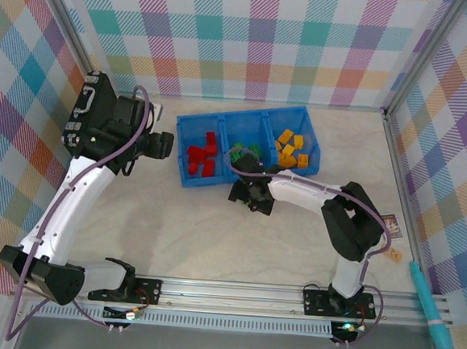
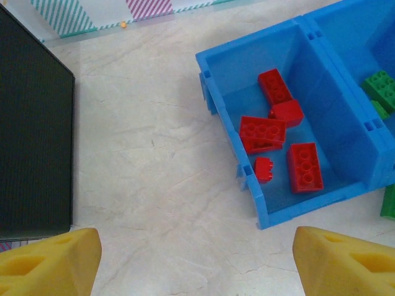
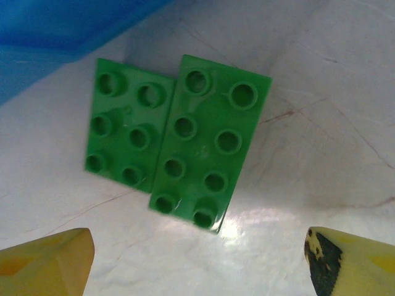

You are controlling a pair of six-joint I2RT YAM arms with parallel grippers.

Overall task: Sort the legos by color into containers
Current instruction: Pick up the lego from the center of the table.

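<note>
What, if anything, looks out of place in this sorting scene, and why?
Two green Lego bricks lie studs-up, side by side, on the table just outside the blue bin, under the open right hand; other greens sit in its middle compartment.
</note>
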